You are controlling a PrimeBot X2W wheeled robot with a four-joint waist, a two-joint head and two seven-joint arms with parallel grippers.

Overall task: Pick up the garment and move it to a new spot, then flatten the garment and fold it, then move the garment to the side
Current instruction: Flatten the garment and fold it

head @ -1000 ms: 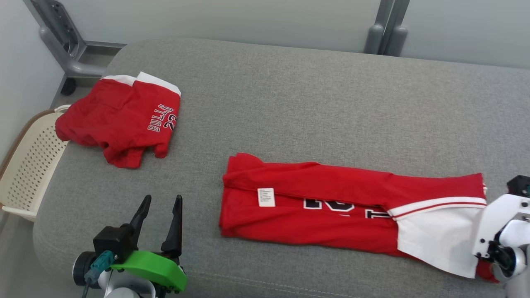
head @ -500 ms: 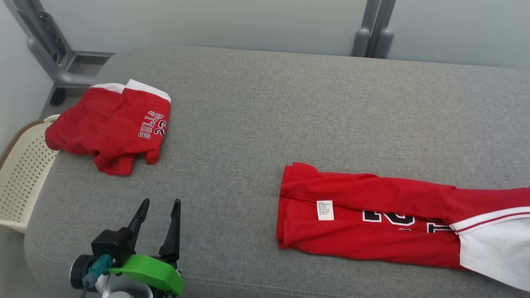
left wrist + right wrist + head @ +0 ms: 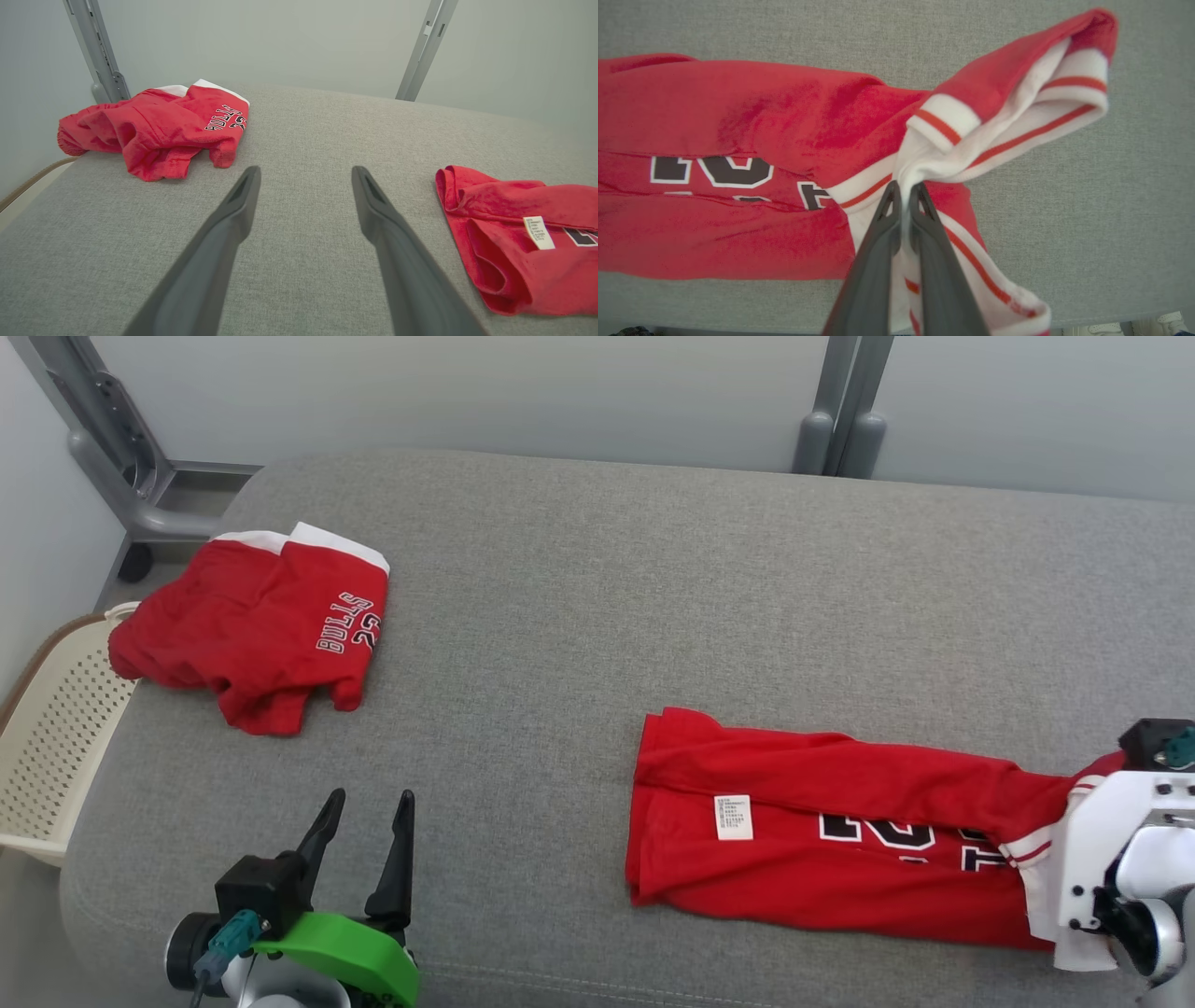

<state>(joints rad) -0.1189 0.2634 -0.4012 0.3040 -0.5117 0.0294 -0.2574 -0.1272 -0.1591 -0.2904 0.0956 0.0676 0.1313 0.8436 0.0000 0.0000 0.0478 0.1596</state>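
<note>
The garment (image 3: 822, 821), a red jersey with dark numbers and a white care label, lies folded in a long strip on the grey cushion (image 3: 653, 569). In the right wrist view my right gripper (image 3: 906, 189) is shut on its white, red-striped end (image 3: 1017, 116), which is bunched up around the fingertips. The right wrist (image 3: 1106, 859) covers that end in the head view. My left gripper (image 3: 371, 803) stands open near the cushion's front left, well apart from the garment (image 3: 504, 233), with nothing between its fingers (image 3: 233, 219).
Crumpled red shorts (image 3: 261, 625) lettered BULLS 23 lie at the cushion's far left. A cream perforated basket (image 3: 56, 728) stands off the left edge. Grey metal posts (image 3: 840, 411) rise behind the cushion. Bare grey fabric spans the middle.
The head camera has shifted. The garment's white end, flat on the cushion before, is now gathered and raised in the right gripper. The left gripper has stayed open in place.
</note>
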